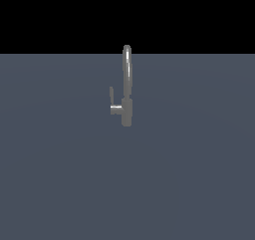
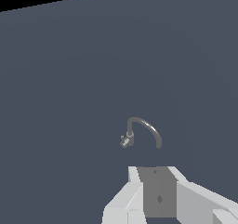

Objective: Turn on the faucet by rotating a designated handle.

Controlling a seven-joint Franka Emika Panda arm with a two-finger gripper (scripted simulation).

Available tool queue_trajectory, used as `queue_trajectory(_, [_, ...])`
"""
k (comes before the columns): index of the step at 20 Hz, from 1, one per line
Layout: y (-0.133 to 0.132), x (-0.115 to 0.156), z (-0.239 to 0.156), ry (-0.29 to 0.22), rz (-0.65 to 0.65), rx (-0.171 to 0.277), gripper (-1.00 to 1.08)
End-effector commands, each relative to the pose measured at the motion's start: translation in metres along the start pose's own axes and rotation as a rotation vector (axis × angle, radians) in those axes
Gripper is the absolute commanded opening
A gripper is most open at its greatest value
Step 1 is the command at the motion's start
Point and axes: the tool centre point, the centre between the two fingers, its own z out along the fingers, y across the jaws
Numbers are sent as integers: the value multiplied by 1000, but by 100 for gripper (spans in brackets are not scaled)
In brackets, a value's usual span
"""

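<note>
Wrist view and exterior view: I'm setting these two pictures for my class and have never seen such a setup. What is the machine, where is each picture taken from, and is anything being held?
These are simulator renders of one robot arm. The exterior view comes from a camera off the arm; the arm itself is not in that picture. It shows a grey faucet standing on a plain grey surface, with its small handle sticking out toward the exterior view's left. The wrist view comes from a camera on the arm's wrist, looking past the pale gripper toward the same faucet, which looks small and apart from it. The gripper holds nothing; its fingers stand apart.
</note>
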Motion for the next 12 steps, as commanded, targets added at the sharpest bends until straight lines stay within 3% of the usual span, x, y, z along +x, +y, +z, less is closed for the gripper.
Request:
queue_trajectory(1, [-20,-8,18,25,35,-29,-100])
queue_trajectory(12, [-89,-40,150,96,175,-182,-100])
